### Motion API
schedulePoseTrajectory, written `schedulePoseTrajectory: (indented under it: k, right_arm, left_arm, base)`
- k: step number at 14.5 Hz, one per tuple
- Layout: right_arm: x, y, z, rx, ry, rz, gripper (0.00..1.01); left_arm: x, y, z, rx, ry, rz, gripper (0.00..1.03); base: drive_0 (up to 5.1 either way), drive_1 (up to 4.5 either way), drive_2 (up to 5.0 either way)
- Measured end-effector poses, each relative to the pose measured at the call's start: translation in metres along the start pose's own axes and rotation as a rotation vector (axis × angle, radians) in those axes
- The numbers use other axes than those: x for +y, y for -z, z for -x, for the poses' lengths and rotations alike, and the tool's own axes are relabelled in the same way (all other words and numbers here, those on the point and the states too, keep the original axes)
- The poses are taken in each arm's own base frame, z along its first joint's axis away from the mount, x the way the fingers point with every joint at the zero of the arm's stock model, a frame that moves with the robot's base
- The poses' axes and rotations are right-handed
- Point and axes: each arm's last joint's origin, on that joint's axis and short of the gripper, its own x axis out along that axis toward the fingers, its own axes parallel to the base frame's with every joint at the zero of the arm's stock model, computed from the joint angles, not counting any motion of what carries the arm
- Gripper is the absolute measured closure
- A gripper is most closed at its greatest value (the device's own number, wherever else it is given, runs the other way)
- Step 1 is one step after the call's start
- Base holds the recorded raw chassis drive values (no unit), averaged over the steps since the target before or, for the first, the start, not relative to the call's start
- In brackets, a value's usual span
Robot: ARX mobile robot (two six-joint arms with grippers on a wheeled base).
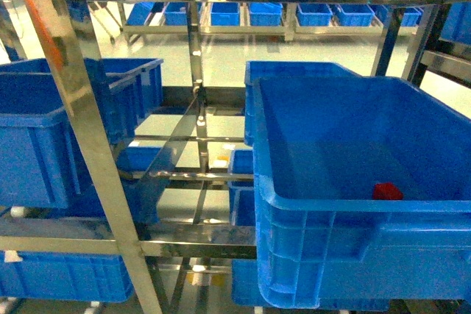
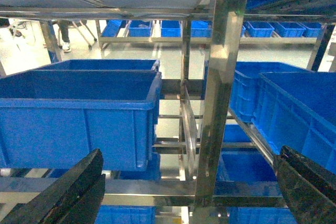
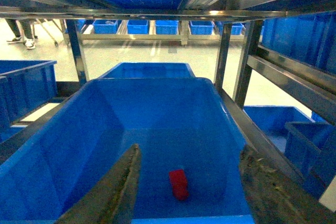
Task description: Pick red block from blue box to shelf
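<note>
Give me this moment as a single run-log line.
red block: lying in blue box, not gripped | right gripper: open above block | left gripper: open, empty, facing shelf

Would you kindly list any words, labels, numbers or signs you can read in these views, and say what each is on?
None can be read in any view.
The blue box holding the red block, the neighbouring blue crates and the steel shelf show no legible print.
A small pale tag on the shelf's lower rail is too blurred to read.
</note>
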Motion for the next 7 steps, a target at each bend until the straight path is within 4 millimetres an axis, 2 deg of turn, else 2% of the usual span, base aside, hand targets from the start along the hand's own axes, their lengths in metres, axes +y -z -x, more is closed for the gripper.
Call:
schedulePoseTrajectory:
  k: [1,3,5,7]
  right_arm:
    - [-0.003,0.001,0.005,0.006,-0.004,0.006,0.55]
    - [-0.011,0.004,0.019,0.023,-0.006,0.013,0.82]
    - [-0.016,0.001,0.028,0.009,-0.004,0.013,0.99]
    - [-0.024,0.002,0.037,0.017,-0.021,0.015,0.99]
  left_arm:
    - [0.000,0.000,0.000,0.000,0.000,0.000,0.05]
    - [0.000,0.000,0.000,0.000,0.000,0.000,0.05]
    - [0.000,0.000,0.000,0.000,0.000,0.000,0.05]
    - [0.000,0.000,0.000,0.000,0.000,0.000,0.05]
  base:
    - [0.0,0.00,0.0]
    - [0.0,0.00,0.0]
    - [0.0,0.00,0.0]
    - [0.0,0.00,0.0]
